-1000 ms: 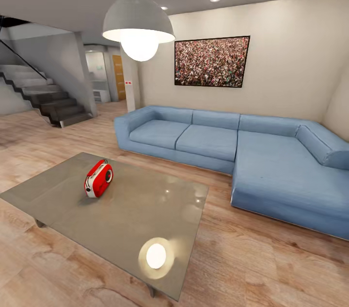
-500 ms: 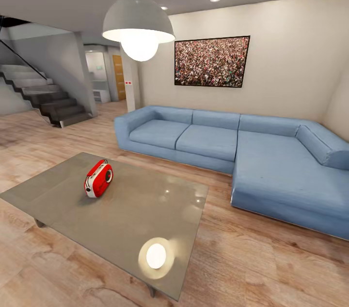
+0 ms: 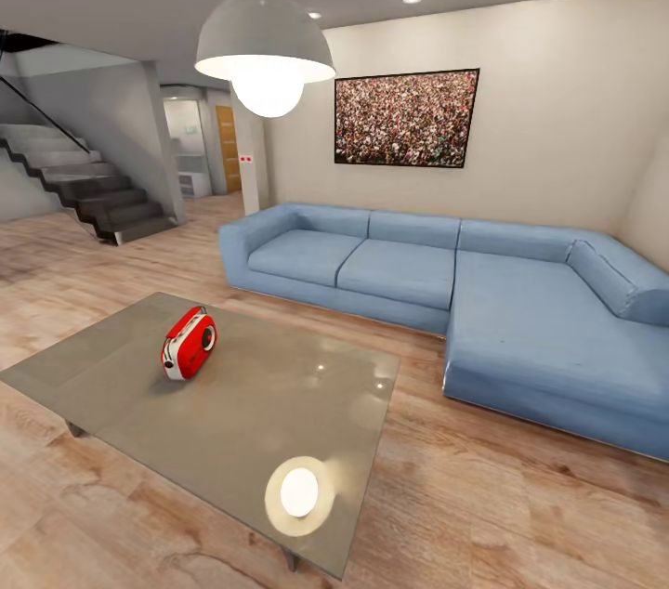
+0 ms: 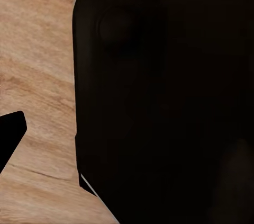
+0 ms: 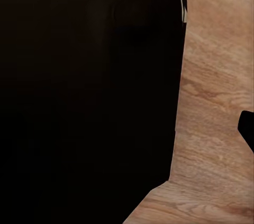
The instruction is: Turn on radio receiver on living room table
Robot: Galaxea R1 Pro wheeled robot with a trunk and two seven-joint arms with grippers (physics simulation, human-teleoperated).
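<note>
The small red radio receiver (image 3: 190,344) stands on the left part of the low table (image 3: 251,412), its round dark speaker face turned to the right and its thin handle on top. The table's glossy grey top mirrors the pendant lamp as a bright spot. This is the living room, with a light wood plank floor (image 3: 483,496). In the left wrist view a dark tip (image 4: 10,135) pokes in at the edge beside a big black body part over the floor. The right wrist view has a similar dark tip (image 5: 247,127). How the jaws stand cannot be told.
A blue L-shaped sofa (image 3: 483,292) runs behind and to the right of the table. A white dome pendant lamp (image 3: 265,45) hangs over the table. A framed crowd picture (image 3: 406,118) is on the beige wall. Dark stairs (image 3: 84,185) rise at the far left.
</note>
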